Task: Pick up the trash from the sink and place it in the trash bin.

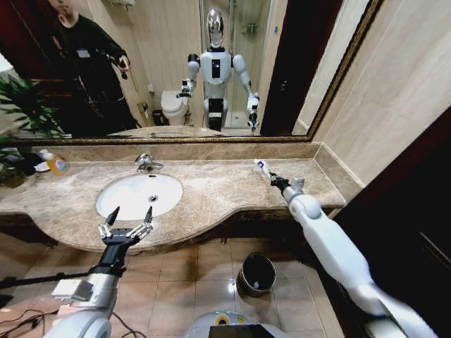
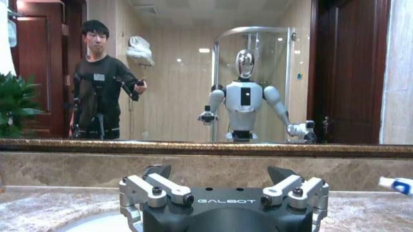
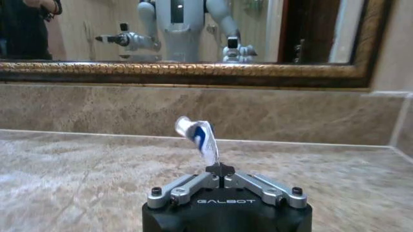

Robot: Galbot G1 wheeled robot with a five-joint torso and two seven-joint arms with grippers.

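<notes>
Progress, judged from the present layout: one piece in hand, none seen going into the bin yet.

Right gripper (image 1: 275, 180) out over the marble countertop (image 1: 225, 186), to the right of the sink (image 1: 139, 195) and well apart from it. Jaws pinched together on a small white tube with blue marks (image 3: 197, 137); the tube sticks up and forward past the fingertips, tilted, clear of the counter surface. Backsplash and mirror frame lie beyond it.

Left gripper (image 1: 126, 226) hangs at the near rim of the sink, fingers (image 2: 158, 186) spread wide, nothing between them. The basin sits just ahead of and below the tips.

Sink bowl, as far as the head view shows, looks bare apart from the drain; any small litter left inside is too small to tell. Chrome faucet (image 1: 146, 163) behind the bowl. Orange soap bottle (image 1: 56, 164) far to the left of the left gripper, not part of the job.

Trash bin (image 1: 257, 274) on the tiled floor, below the counter edge, lower than and nearer the robot than the right gripper. Something pale shows inside; cannot say what.

Remaining, by my reading: carry the held tube down over the bin and let go, then check the basin again.
</notes>
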